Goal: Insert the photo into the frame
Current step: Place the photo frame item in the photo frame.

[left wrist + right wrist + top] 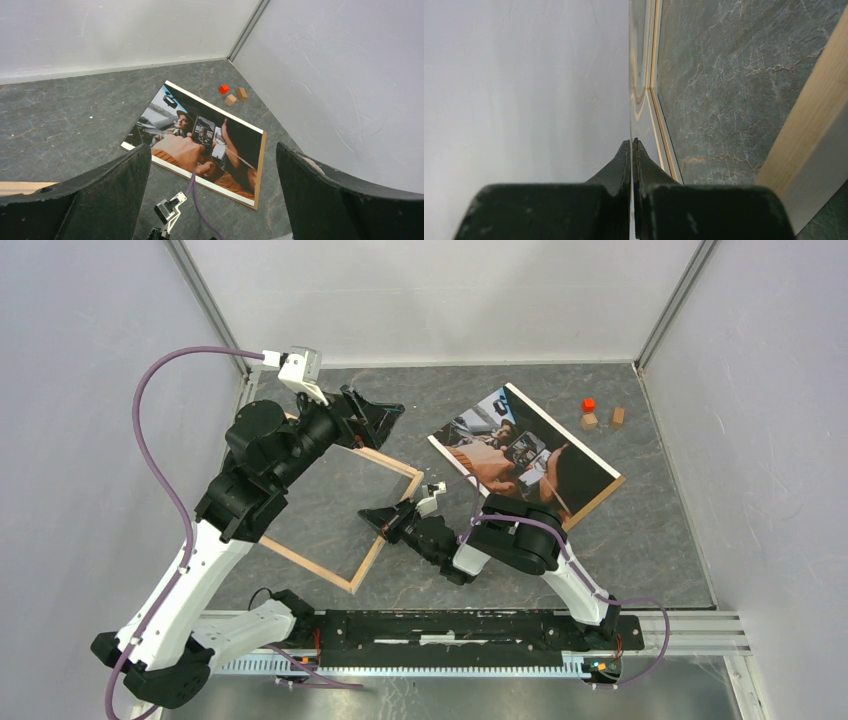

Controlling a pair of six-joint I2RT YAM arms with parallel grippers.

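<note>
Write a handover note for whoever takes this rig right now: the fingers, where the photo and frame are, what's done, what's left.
Left gripper: open and empty, above the frame's far corner.
Right gripper: fingers shut on the edge of a thin clear sheet, by the frame's right rail.
Frame: on the table's left side, pale wood showing.
Photo: lying flat to the far right, apart from the frame, with neither gripper on it.
Done: the photo is not in the frame yet.
Left: pick up the photo and seat it in the frame.
</note>
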